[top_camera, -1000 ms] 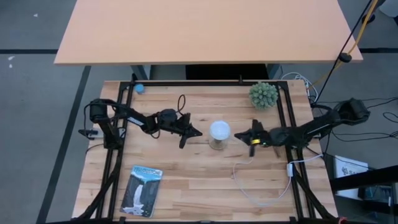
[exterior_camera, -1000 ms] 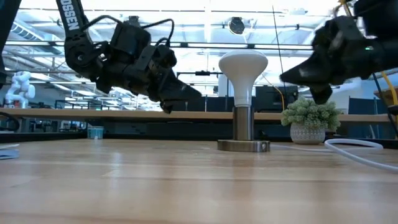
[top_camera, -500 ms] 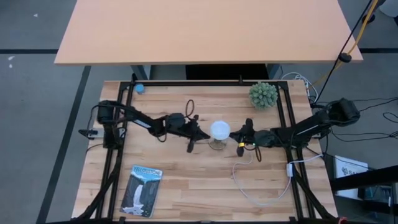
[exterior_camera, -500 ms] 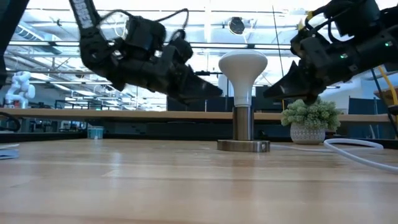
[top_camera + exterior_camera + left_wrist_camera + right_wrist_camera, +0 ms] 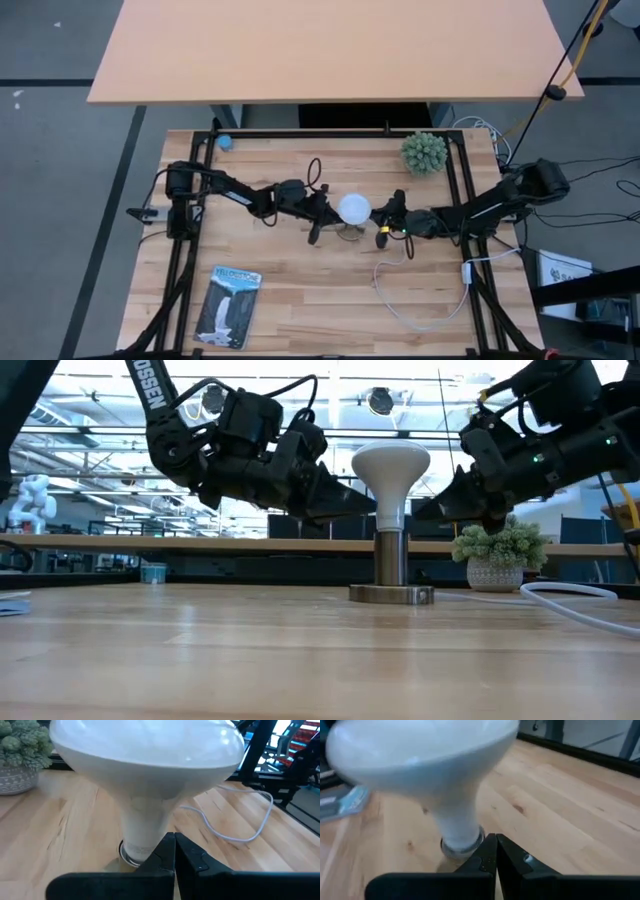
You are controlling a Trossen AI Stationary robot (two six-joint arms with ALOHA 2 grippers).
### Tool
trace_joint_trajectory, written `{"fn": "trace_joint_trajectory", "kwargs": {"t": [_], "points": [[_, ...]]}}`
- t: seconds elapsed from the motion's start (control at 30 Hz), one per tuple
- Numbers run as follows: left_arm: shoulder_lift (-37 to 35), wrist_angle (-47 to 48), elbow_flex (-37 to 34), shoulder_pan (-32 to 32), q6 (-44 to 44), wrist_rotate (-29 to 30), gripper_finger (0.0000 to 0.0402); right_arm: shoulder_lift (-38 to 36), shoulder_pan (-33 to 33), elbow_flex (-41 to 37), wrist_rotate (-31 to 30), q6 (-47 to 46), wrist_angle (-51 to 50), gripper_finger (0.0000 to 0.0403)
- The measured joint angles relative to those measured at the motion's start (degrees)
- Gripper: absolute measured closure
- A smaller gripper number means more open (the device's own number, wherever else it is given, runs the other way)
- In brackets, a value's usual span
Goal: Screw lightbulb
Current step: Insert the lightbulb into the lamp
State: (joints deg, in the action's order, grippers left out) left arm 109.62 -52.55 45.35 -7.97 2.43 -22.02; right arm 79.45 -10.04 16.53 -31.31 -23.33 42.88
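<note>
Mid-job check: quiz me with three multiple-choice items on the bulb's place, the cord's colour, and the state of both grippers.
1. Where is the lightbulb?
A. Lying on the packet
B. Standing upright in the socket base at mid-table
C. Held in the air by the right gripper

2. What colour is the cord on the table?
A. White
B. Red
C. Green

3. How are the two grippers?
A. Both wide open
B. One clamped on the plant
C. Both shut, one on each side of the bulb

Answers:
1 B: the lightbulb stands dome-up in the socket base, between the arms.
2 A: the cord loops white over the wood.
3 C: each wrist view shows its fingers together; the left gripper and right gripper flank the bulb, and neither grips it.
</note>
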Motion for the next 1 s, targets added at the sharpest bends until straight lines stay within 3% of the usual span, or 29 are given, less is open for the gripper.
{"fn": "trace_joint_trajectory", "kwargs": {"t": [0.33,0.73,1.0], "points": [[0.00,0.82,0.23,-0.81,-0.66,0.45,0.0402,3.20,0.00,0.07,1.64,0.49,6.81,0.0403],[0.00,0.83,0.14,-0.74,-0.65,0.19,0.0401,6.81,0.09,4.86,3.31,2.87,4.80,0.0403],[-0.04,1.11,0.14,-1.29,-0.01,0.15,0.0401,6.72,-0.02,5.22,4.76,-0.53,3.57,0.0403]]}}
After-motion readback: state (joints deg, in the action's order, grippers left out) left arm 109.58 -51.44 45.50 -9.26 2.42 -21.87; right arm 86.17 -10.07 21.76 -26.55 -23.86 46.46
